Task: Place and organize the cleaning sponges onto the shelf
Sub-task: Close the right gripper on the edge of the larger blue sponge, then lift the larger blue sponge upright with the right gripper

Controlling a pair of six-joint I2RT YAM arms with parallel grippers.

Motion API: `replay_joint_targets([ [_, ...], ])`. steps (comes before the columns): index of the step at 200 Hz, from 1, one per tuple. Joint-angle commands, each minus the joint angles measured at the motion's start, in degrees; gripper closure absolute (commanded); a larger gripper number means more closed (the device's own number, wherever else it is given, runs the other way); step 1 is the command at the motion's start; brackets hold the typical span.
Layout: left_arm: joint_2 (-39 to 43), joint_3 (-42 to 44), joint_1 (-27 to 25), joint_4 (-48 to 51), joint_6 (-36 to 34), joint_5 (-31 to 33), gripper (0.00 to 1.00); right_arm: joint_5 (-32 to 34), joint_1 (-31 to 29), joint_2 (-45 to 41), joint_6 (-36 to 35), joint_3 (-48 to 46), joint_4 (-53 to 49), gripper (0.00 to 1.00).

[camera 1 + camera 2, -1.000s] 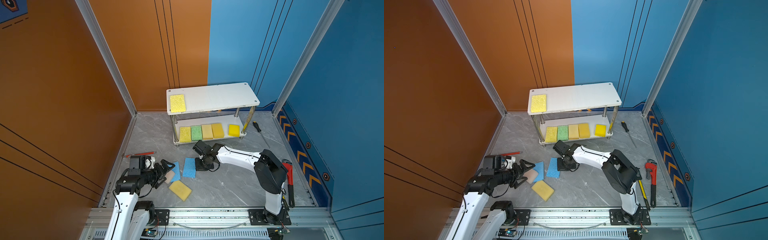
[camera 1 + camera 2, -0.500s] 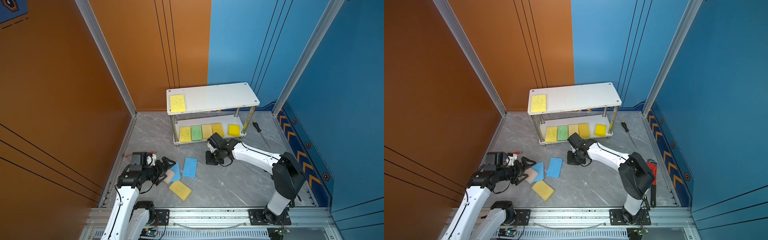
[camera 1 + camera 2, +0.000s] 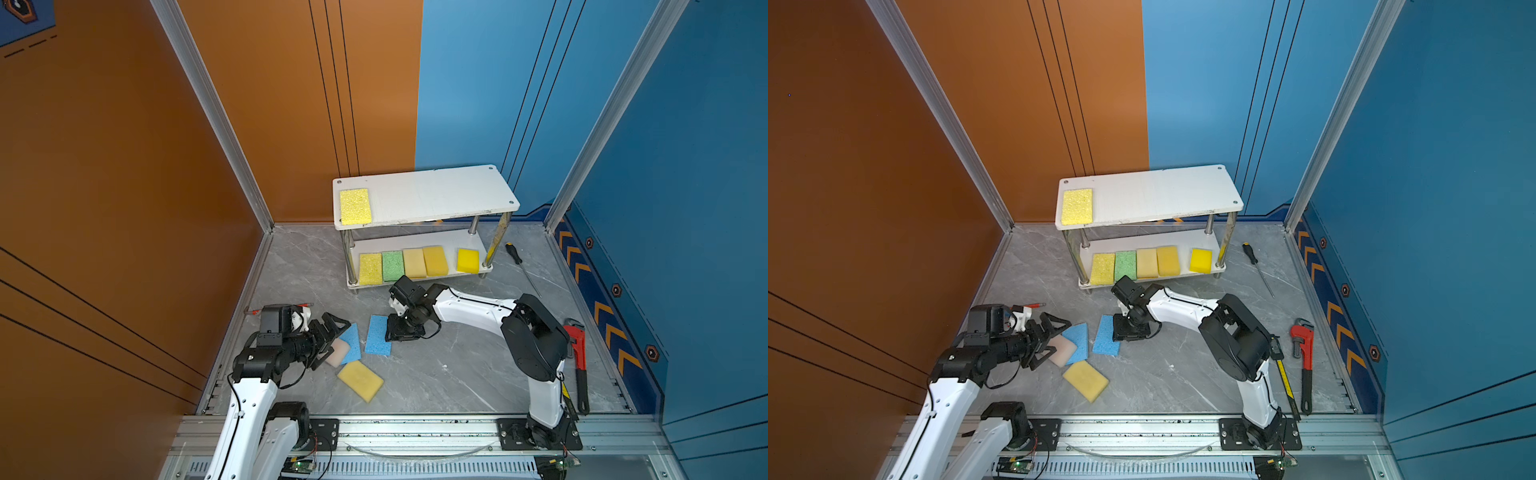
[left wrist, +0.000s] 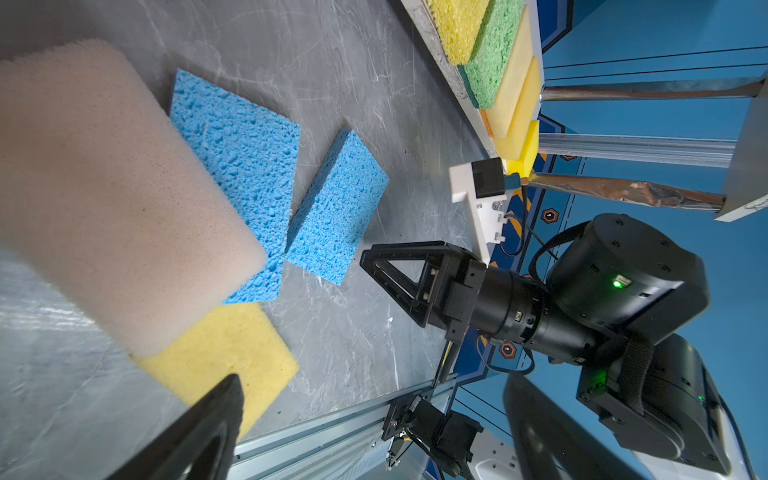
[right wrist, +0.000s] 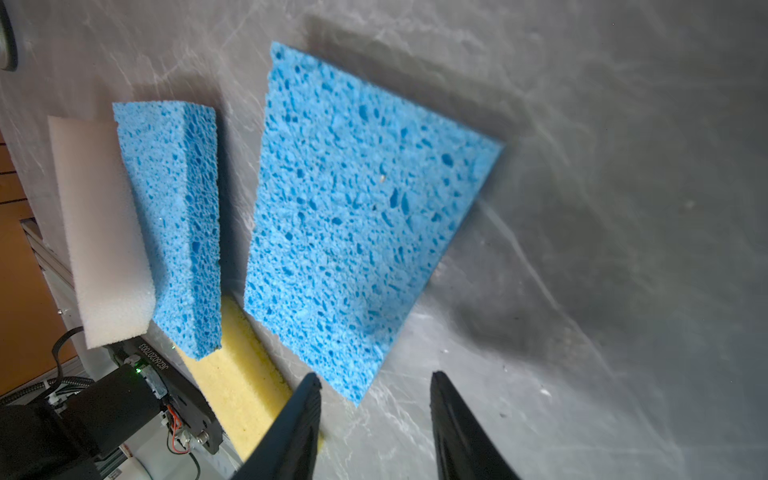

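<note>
Left gripper (image 3: 332,343) sits near the surface's front-left corner, fingers spread wide above the table, with the whitish-pink sponge (image 3: 1062,350) off to one side. That one overlaps a blue sponge (image 3: 353,341), and it doesn't look clamped to me. A yellow sponge (image 3: 360,380) lies just in front, toward the front edge. Next along, the second blue sponge (image 3: 379,336) lies flat, long axis running roughly front to back toward the shelf (image 3: 436,195). The right gripper (image 5: 374,377) hangs just beside its right long edge, jaws partly apart and empty. Right arm's clearly nearer; I'd guess it shifts left to straddle the narrow width.
</note>
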State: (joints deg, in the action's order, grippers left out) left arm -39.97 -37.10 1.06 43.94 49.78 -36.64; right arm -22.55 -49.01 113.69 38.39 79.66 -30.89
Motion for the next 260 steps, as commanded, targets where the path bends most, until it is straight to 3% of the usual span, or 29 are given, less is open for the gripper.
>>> replay_joint_targets([
  [1, 0.27, 0.26, 0.1, -0.08, -0.16, 0.41, 0.02, 0.08, -0.55, 1.48, 0.83, 2.01, 0.31, 0.55],
  [88, 1.76, 1.41, 2.07, 0.0, 0.61, -2.45, 0.02, 3.26, -1.52, 4.79, 1.9, 3.35, 0.31, 0.62],
  [115, 2.71, 1.86, 2.18, 0.81, 0.83, -2.67, 0.02, 3.92, -1.85, 4.75, 1.97, 3.67, 0.31, 0.75],
  [135, 3.4, 1.98, 2.16, 1.59, 0.67, -2.56, 0.02, 4.76, -1.84, 4.47, 1.5, 3.17, 0.31, 0.91],
  [157, 3.92, 1.96, 2.18, 1.72, 1.17, -2.27, 0.02, 4.78, -1.48, 3.13, 0.75, 2.97, 0.22, 0.99],
  [260, 6.01, 0.58, 2.15, 1.67, 2.93, -2.32, 0.02, 0.95, 3.15, -6.27, -2.08, -1.63, 0.22, 1.0],
])
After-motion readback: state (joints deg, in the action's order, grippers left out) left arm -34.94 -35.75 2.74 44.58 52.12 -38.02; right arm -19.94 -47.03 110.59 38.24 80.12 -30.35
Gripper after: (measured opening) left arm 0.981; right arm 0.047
